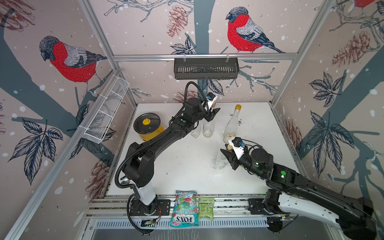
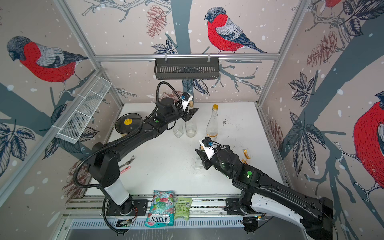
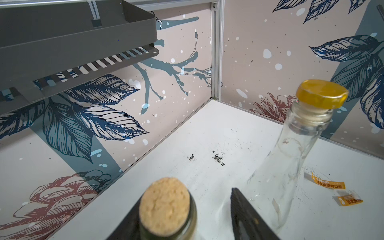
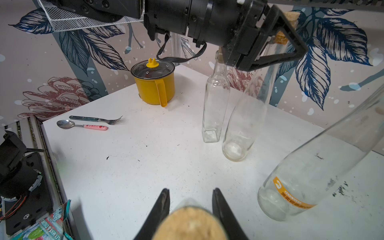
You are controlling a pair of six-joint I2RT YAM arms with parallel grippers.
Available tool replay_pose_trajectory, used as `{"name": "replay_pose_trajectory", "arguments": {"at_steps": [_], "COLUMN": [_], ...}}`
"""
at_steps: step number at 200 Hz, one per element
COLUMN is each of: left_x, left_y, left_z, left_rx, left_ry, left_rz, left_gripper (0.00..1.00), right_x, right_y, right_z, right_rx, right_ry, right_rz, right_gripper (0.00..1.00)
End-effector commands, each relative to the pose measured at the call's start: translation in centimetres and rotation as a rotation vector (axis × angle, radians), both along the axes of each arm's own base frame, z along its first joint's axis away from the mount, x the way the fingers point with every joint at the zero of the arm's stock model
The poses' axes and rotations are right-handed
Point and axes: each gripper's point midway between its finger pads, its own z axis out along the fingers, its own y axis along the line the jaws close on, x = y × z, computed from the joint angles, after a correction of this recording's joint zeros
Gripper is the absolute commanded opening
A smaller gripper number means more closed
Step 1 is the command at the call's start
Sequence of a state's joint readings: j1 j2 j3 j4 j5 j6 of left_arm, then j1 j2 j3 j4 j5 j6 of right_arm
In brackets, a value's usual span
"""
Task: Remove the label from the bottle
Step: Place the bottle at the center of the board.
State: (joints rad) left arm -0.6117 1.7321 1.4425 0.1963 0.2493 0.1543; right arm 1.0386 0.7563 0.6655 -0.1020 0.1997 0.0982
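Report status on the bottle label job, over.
Left gripper open around back corked bottle. Right gripper shut on front corked bottle. Orange label still on yellow-capped bottle, untouched. Nothing blocking it.

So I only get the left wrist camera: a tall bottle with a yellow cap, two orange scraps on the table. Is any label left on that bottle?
Observer: Yes, an orange label wraps the tall bottle near its base.
Operator: What's the right hand doing?
Observer: It holds a small corked bottle by its neck.
Operator: Anything else on the table?
Observer: A lidded yellow pot, on the robot's left side.
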Motion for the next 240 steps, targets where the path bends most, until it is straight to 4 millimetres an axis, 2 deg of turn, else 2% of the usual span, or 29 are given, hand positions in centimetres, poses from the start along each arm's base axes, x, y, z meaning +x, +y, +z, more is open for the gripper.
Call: {"name": "replay_pose_trajectory", "arguments": {"at_steps": [1, 71, 121, 138, 144, 147, 193, 214, 240], "left_x": [0.0, -0.6, -2.9, -4.1, -4.6, -5.0, -10.6, -13.1, -15.2], "left_y": [0.1, 1.4, 3.3, 4.1, 4.4, 4.5, 7.6, 9.2, 10.9], "left_z": [2.5, 4.7, 7.4, 8.2, 8.4, 8.5, 9.3, 8.9, 7.6], "left_rx": [-0.025, -0.018, -0.037, -0.049, -0.051, -0.053, -0.086, -0.106, -0.123], "left_ry": [-0.072, -0.108, -0.158, -0.167, -0.17, -0.172, -0.181, -0.167, -0.117], "left_rz": [0.0, 0.012, 0.008, 0.006, 0.002, -0.001, -0.029, -0.033, -0.014], "left_gripper": [0.61, 0.72, 0.8, 0.85, 0.97, 0.99, 0.99, 0.99, 0.99], "right_x": [0.1, 0.5, 0.8, 0.9, 0.8, 0.8, 0.9, 0.9, 1.1], "right_y": [0.7, 1.3, 1.9, 2.3, 2.5, 2.6, 4.4, 5.3, 6.3], "right_z": [2.3, 2.4, 2.6, 2.4, 2.4, 2.4, 1.7, 0.9, 0.2], "right_rx": [0.073, 0.098, 0.103, 0.101, 0.101, 0.1, 0.057, 0.024, -0.001], "right_ry": [-0.054, -0.055, -0.034, -0.02, -0.015, -0.014, 0.025, 0.051, 0.067], "right_rz": [0.017, 0.028, 0.067, 0.093, 0.104, 0.11, 0.183, 0.214, 0.242], "right_gripper": [0.3, 0.3, 0.3, 0.3, 0.3, 0.31, 0.3, 0.31, 0.32]}}
